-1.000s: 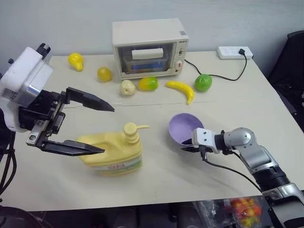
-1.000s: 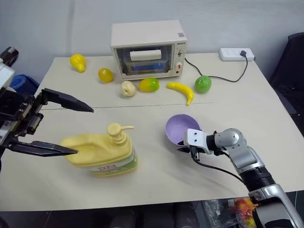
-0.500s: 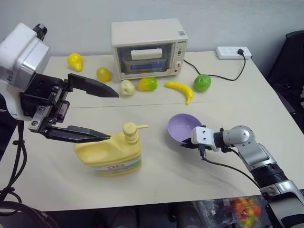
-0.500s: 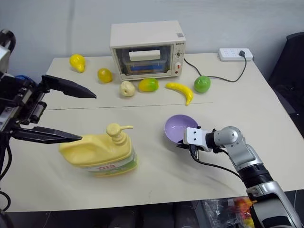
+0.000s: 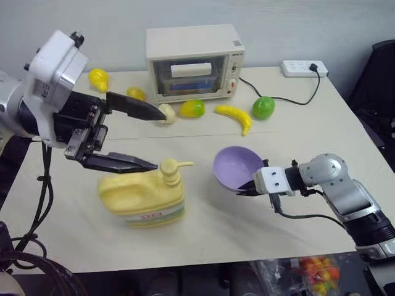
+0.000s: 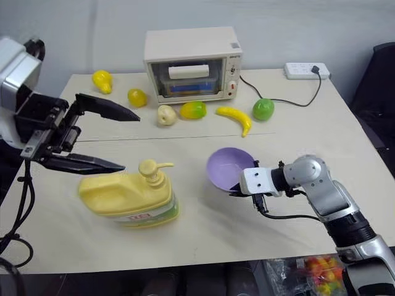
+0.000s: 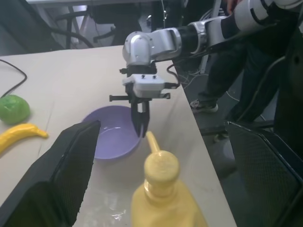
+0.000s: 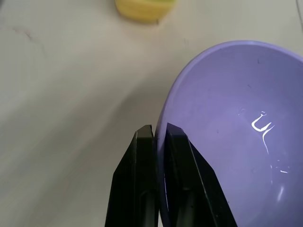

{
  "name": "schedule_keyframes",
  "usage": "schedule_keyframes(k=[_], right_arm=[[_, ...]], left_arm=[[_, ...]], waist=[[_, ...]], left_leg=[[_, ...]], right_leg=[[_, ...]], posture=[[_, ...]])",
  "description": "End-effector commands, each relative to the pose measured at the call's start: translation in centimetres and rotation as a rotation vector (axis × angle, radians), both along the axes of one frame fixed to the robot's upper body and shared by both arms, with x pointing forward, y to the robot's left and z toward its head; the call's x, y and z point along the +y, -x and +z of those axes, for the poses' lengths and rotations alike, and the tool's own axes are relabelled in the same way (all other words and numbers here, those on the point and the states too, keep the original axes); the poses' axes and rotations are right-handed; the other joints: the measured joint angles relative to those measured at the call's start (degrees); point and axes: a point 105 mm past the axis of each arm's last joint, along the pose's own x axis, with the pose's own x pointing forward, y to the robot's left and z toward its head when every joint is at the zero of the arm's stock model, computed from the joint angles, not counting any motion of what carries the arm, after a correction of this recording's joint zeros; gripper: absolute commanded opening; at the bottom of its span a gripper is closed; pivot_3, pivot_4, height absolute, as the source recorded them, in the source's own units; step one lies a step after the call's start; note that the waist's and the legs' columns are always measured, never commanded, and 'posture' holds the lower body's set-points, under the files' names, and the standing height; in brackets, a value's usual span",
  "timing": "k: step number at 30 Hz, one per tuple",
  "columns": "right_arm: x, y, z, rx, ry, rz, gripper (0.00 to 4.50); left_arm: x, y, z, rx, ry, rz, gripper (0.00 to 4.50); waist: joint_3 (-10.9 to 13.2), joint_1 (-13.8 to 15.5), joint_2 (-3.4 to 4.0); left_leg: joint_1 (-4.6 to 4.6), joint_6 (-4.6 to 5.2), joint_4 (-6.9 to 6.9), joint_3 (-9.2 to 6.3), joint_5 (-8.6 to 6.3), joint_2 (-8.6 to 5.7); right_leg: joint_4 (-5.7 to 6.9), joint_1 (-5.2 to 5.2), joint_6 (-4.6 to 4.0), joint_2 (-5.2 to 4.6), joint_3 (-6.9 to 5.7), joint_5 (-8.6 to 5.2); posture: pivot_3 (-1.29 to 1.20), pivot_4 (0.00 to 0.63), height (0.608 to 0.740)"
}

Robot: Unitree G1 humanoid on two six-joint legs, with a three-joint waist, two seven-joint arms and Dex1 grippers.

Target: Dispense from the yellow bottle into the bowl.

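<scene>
The right end effector, clamped on the bowl rim, holds it tilted beside the yellow bottle, whose pump sits just below the wide-apart left end effector.

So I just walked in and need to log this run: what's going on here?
The robot is setting up to pump from the yellow bottle into the lavender bowl. Its right gripper has its jaws shut on the bowl's rim, holding the bowl tilted just right of the bottle. The left gripper hangs with jaws wide open above the bottle, near its pump top, not touching it. Toy fruit and a small oven sit at the back of the table.
</scene>
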Motion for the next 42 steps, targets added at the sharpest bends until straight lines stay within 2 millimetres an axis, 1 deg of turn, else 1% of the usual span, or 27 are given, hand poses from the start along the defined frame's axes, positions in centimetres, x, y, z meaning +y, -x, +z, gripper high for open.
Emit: schedule_keyframes(k=[1,4,7,10,14,15,18,19,21,23,24,26,28,30,36,42], right_arm=[[2.5,0.3,4.0,-0.064,-0.055,0.046,0.02],[4.1,0.3,5.1,-0.061,-0.058,0.055,0.02],[5.7,0.8,6.0,-0.064,-0.039,0.095,0.02],[6.3,1.0,6.5,-0.063,-0.011,0.112,0.02],[6.3,1.1,6.7,-0.06,0.035,0.125,0.0],[6.3,1.1,6.8,-0.061,0.041,0.126,0.0],[6.2,1.2,7.0,-0.055,0.05,0.129,0.0],[6.1,1.3,7.0,-0.052,0.052,0.133,0.0],[6.1,1.6,7.2,-0.044,0.055,0.141,0.0],[6.3,1.9,7.5,-0.03,0.045,0.145,0.0],[6.3,2.0,7.6,-0.026,0.044,0.147,0.0],[6.3,2.3,7.7,-0.023,0.05,0.161,0.0],[6.2,2.8,7.9,-0.011,0.052,0.187,0.0],[6.3,3.3,8.3,-0.004,0.048,0.209,0.0],[6.8,3.9,8.6,-0.014,0.047,0.244,0.0],[7.0,3.8,9.2,-0.029,0.041,0.249,0.0]], left_arm=[[-0.1,-0.4,1.0,-0.044,0.02,0.006,4.5],[-0.4,-0.7,1.4,-0.055,0.036,-0.005,4.5],[-0.6,-0.6,1.6,-0.051,0.043,-0.026,4.5],[-0.5,-0.6,1.6,-0.048,0.04,-0.036,4.5],[-0.2,-0.3,1.6,-0.03,0.049,-0.06,3.73],[-0.2,-0.2,1.6,-0.023,0.051,-0.065,3.35],[-0.2,0.0,1.3,-0.009,0.044,-0.078,2.55],[-0.2,0.0,1.2,0.0,0.041,-0.084,2.22],[-0.2,0.4,0.7,0.03,0.024,-0.11,1.56],[-0.3,0.6,0.0,0.054,-0.005,-0.134,1.0],[-0.3,0.6,-0.4,0.049,-0.031,-0.136,0.62],[-0.3,0.3,-1.2,0.029,-0.068,-0.128,0.03],[-0.6,-0.2,-1.4,0.024,-0.067,-0.115,0.03],[-0.8,-0.3,-1.5,0.03,-0.068,-0.124,0.03],[-1.2,-0.9,-2.1,0.011,-0.085,-0.126,0.03],[-1.3,-1.4,-3.7,-0.004,-0.163,-0.129,0.03]], waist=[[0.0,-0.2,0.0],[0.0,-0.2,0.0],[0.0,0.1,0.0],[0.0,0.1,0.0],[0.0,0.2,0.0],[0.0,0.2,0.0],[0.0,0.2,-0.01],[0.0,0.2,-0.01],[0.0,0.2,-0.01],[0.0,0.1,-0.01],[0.0,0.0,-0.01],[0.0,0.0,-0.01],[0.0,0.1,0.0],[0.0,0.1,-0.01],[0.0,0.2,-0.01],[0.0,0.0,-0.01]], left_leg=[[0.03,0.0,0.0,0.03,0.0,0.0],[0.05,-0.04,0.02,0.01,0.02,0.01],[0.01,-0.04,0.02,-0.01,0.02,0.01],[-0.09,-0.03,0.02,0.0,0.02,0.0],[-0.14,-0.02,0.01,-0.01,0.01,0.0],[-0.16,-0.02,0.01,0.0,0.01,0.0],[-0.15,-0.01,0.01,0.01,0.01,0.0],[-0.15,-0.01,0.01,0.01,0.01,0.0],[-0.15,-0.01,0.01,0.01,0.01,0.0],[-0.14,-0.01,0.01,0.01,0.01,0.0],[-0.13,-0.01,0.01,0.02,0.01,0.0],[-0.13,-0.01,0.01,0.03,0.01,0.0],[-0.13,-0.01,0.01,0.03,0.01,0.0],[-0.14,-0.01,0.01,0.03,0.01,0.0],[-0.14,-0.01,0.01,0.03,0.01,0.0],[-0.14,-0.01,0.01,0.05,0.01,0.0]], right_leg=[[0.0,0.0,-0.01,0.01,0.04,0.02],[0.08,0.0,-0.03,0.02,0.04,0.03],[0.06,-0.02,-0.03,0.02,0.02,0.03],[0.0,-0.11,-0.02,0.01,0.03,0.03],[0.0,-0.17,-0.02,0.02,0.01,0.03],[-0.01,-0.17,-0.02,0.02,0.01,0.03],[0.0,-0.18,-0.02,0.02,0.02,0.03],[0.0,-0.18,-0.02,0.02,0.02,0.03],[0.01,-0.18,-0.02,0.02,0.02,0.03],[0.02,-0.18,-0.02,0.02,0.02,0.03],[0.04,-0.18,-0.02,0.02,0.04,0.03],[0.06,-0.2,-0.02,0.02,0.05,0.03],[0.06,-0.21,-0.02,0.02,0.05,0.03],[0.05,-0.21,-0.02,0.02,0.05,0.03],[0.04,-0.21,-0.02,0.02,0.05,0.03],[0.06,-0.23,-0.02,0.03,0.07,0.03]], posture=[[0.0,0.15,0.74],[0.0,0.15,0.74],[0.0,0.15,0.74],[0.0,0.15,0.74],[0.0,0.15,0.74],[0.0,0.15,0.74],[0.0,0.15,0.74],[0.0,0.15,0.74],[0.0,0.15,0.74],[0.0,0.15,0.74],[0.0,0.15,0.74],[0.0,0.15,0.74],[0.0,0.15,0.74],[0.0,0.15,0.74],[0.0,0.15,0.74],[0.0,0.15,0.74]])
